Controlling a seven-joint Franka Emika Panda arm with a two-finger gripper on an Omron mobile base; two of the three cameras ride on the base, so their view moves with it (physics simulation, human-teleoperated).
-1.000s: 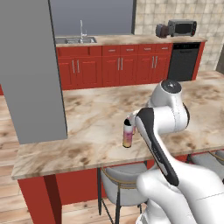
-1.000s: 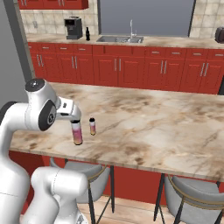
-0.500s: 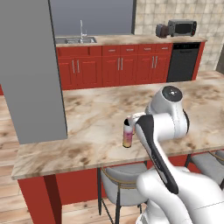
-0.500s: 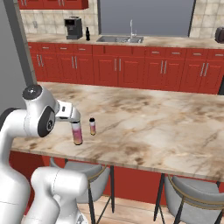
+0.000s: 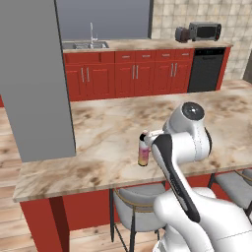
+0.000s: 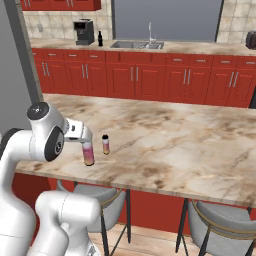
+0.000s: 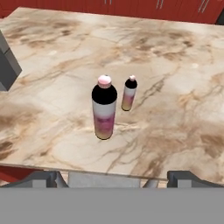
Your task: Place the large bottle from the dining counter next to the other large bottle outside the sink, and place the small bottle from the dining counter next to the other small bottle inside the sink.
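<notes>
Since the earlier frame, the arm has swung lower; jaws fully open, empty. Large bottle [image 7: 104, 107]: dark-shouldered, pink-capped, upright on the surface [image 7: 175, 109], small bottle [image 7: 129, 93] just beside.

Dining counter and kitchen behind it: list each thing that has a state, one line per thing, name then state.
large bottle: upright on the dining counter, capped, not held.
small bottle: upright just beside the large bottle, apart from it, capped.
gripper: open, holding nothing, short of the large bottle.
red cabinet doors: all closed.
dishwasher: door closed.
faucet: no water seen running.
</notes>
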